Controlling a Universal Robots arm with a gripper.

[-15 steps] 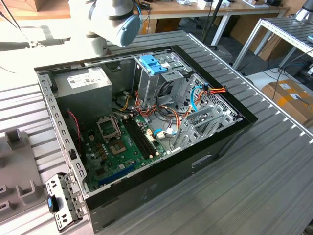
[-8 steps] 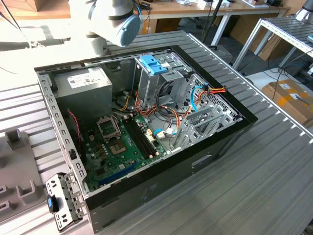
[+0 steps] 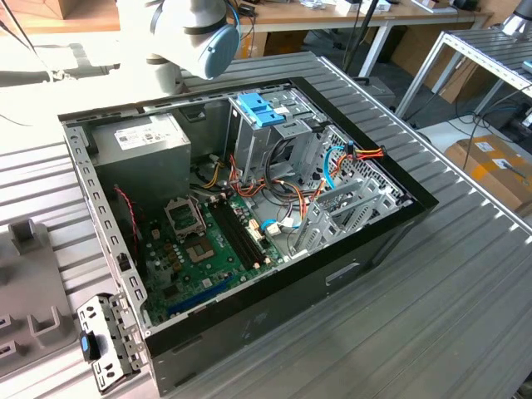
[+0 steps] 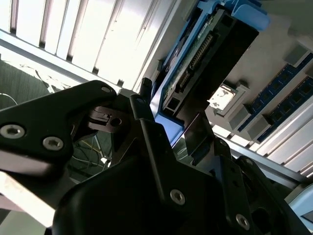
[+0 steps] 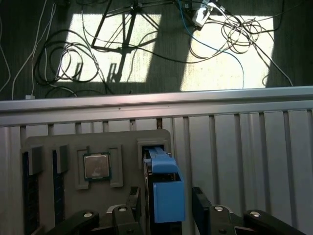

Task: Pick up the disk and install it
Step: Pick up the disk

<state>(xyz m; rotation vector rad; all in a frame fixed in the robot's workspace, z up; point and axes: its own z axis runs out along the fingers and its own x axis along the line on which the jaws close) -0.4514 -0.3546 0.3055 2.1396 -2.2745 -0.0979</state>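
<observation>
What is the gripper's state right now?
Gripper: around the disk; whether it grips cannot be told.

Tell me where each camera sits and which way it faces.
Exterior view: off the arm, high, looking down into the open computer case; an arm joint shows.
First wrist view: on the wrist, looking down past the gripper at the disk standing in the grey tray.
Second wrist view: close behind the gripper, facing the disk.
Shared: both wrist views show gripper, disk, grey tray.
</observation>
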